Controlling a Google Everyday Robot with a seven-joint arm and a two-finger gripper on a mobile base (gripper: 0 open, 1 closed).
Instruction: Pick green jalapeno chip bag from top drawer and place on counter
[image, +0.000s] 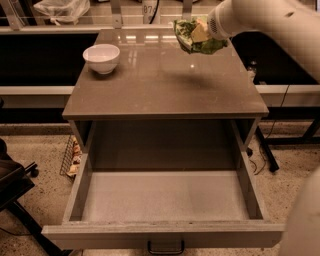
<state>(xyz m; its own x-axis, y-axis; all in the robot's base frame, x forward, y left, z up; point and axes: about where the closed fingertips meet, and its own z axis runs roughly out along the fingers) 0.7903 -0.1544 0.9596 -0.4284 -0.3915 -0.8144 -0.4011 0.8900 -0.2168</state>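
The green jalapeno chip bag (195, 37) is crumpled and held in my gripper (202, 34), which is shut on it. It hangs just above the back right part of the counter (165, 85), casting a shadow on the glossy top. My white arm comes in from the upper right. The top drawer (165, 200) is pulled fully open below the counter, and its inside shows nothing. Its dark handle (166, 247) is at the bottom edge.
A white bowl (101, 58) stands on the counter's back left. A clear plastic bag (60, 9) lies on the ledge behind. A wire basket (71, 156) sits on the floor at left, cables and a table leg (265, 150) at right.
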